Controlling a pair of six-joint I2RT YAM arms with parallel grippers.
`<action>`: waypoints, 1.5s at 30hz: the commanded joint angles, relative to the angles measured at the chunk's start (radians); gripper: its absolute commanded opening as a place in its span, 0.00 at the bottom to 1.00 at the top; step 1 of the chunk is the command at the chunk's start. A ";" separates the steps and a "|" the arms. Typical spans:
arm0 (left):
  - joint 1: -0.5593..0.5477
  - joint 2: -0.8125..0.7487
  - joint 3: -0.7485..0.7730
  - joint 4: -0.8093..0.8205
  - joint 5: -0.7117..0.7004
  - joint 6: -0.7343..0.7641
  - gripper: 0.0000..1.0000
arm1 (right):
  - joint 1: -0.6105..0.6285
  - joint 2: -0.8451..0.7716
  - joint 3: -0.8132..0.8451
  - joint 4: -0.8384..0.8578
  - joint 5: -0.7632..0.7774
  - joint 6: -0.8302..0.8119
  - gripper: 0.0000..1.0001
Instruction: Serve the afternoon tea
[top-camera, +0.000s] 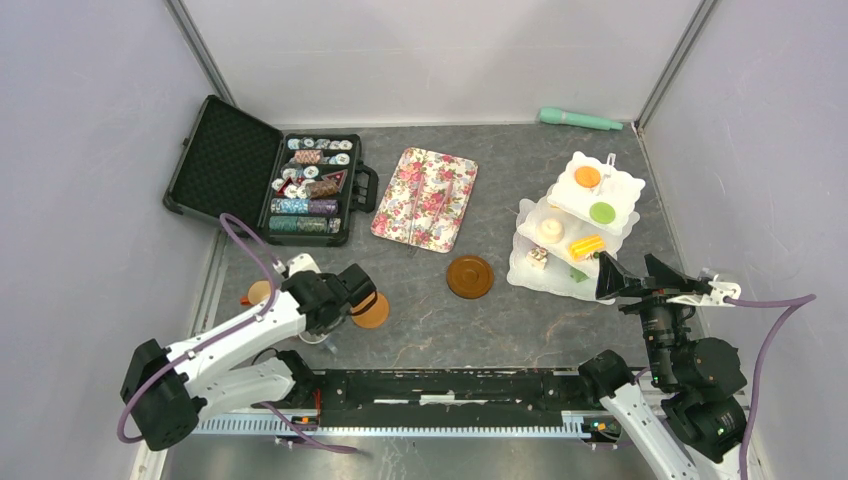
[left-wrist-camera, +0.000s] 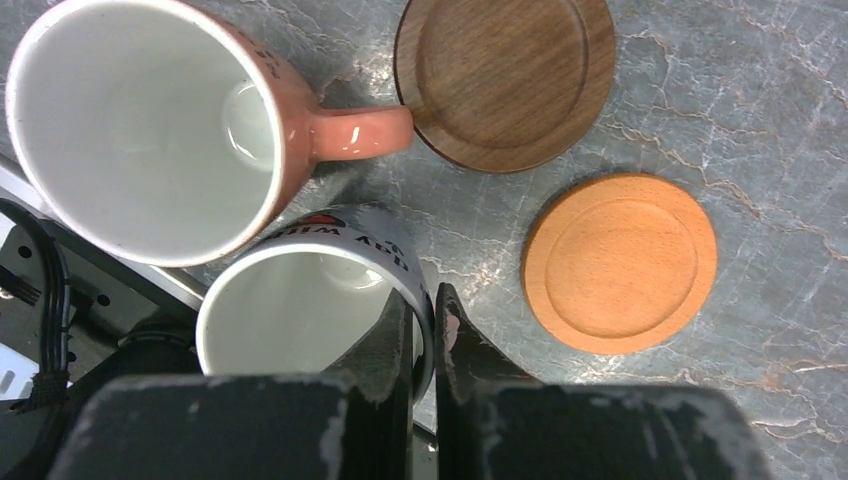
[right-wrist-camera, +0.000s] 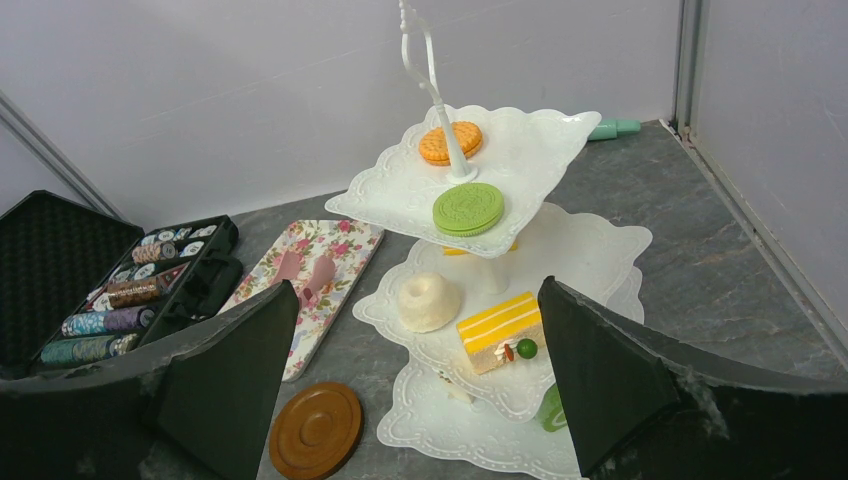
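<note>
My left gripper (left-wrist-camera: 425, 300) is shut on the rim of a white mug with black lettering (left-wrist-camera: 300, 300), with one finger inside and one outside. A pink mug (left-wrist-camera: 140, 130) stands right beside it. A dark brown saucer (left-wrist-camera: 505, 75) and an orange saucer (left-wrist-camera: 620, 262) lie just beyond them. In the top view the left gripper (top-camera: 352, 293) sits next to the orange saucer (top-camera: 372, 312). Another dark saucer (top-camera: 470, 276) lies mid-table. The white three-tier stand (top-camera: 610, 185) holds toy pastries: an orange cookie (right-wrist-camera: 450, 142), a green cookie (right-wrist-camera: 468, 208), a white ring cake (right-wrist-camera: 428, 301) and a yellow slice (right-wrist-camera: 500, 330). My right gripper (top-camera: 632, 275) is open and empty, just in front of the stand.
An open black case of poker chips (top-camera: 300, 185) stands at the back left. A floral tray (top-camera: 425, 197) lies beside it. A teal tool (top-camera: 580, 120) lies against the back wall. Grey walls close in the table on both sides and the back.
</note>
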 joint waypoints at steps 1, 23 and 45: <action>0.001 0.035 0.109 -0.003 -0.011 0.076 0.02 | 0.007 -0.116 0.008 0.011 0.010 0.001 0.98; -0.288 0.673 0.791 0.422 0.238 0.859 0.02 | 0.007 -0.116 0.035 -0.005 0.033 -0.005 0.98; -0.301 0.994 1.062 0.464 0.264 0.992 0.02 | 0.007 -0.112 0.072 -0.045 0.060 -0.014 0.98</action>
